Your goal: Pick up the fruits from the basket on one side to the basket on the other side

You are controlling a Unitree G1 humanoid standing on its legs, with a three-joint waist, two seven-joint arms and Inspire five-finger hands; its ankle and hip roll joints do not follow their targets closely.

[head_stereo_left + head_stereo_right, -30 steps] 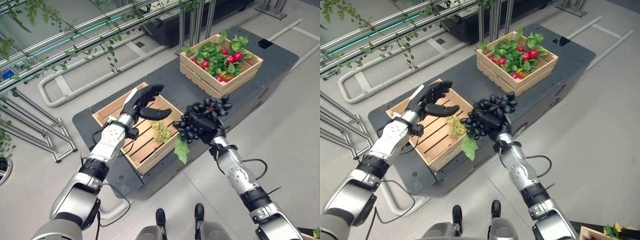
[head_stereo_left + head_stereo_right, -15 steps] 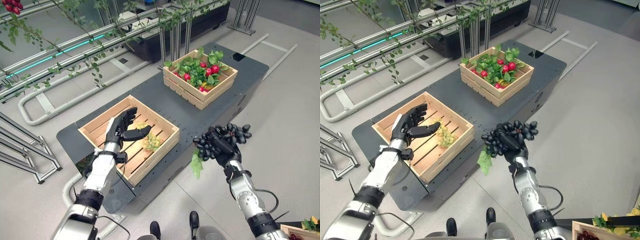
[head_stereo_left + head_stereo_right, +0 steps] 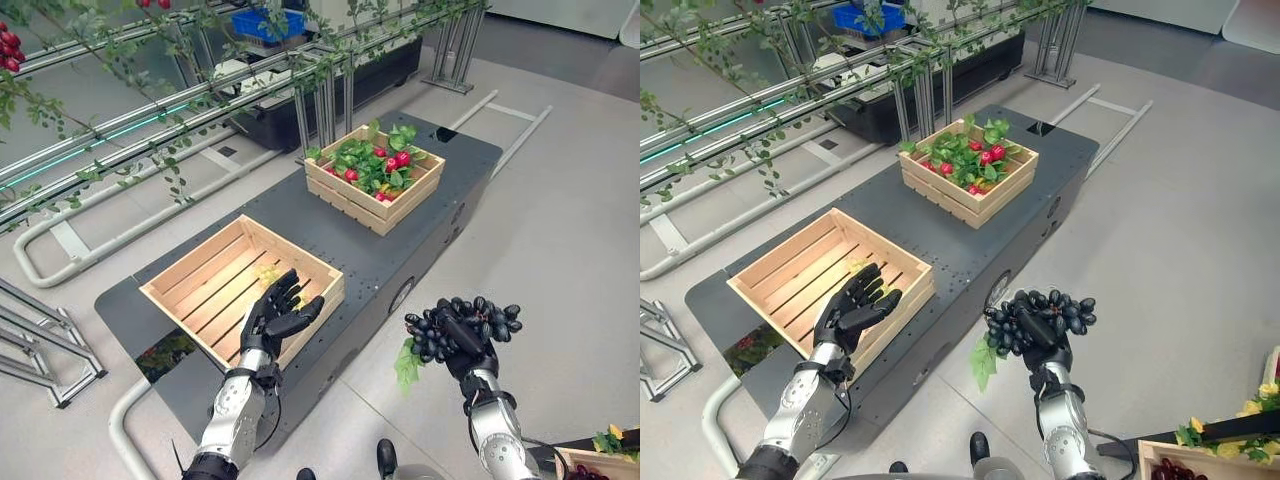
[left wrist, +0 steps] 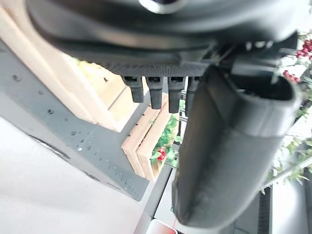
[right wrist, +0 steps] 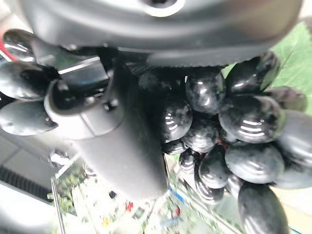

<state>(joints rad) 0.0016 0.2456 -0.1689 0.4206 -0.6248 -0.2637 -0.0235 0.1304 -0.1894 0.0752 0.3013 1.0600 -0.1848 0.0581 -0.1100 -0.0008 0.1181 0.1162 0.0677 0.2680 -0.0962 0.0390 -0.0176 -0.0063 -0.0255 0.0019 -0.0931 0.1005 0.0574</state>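
Your right hand fingers are clenched round the black grape bunch over bare floor; a loose grip drops it.

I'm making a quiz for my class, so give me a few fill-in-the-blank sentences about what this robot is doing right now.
1. The right hand holds a bunch of ____ grapes.
2. The left hand is ____, holding nothing.
3. The far crate holds red fruit among green ____.
4. A green leaf hangs ____ the held bunch.

Missing words: black; open; leaves; below
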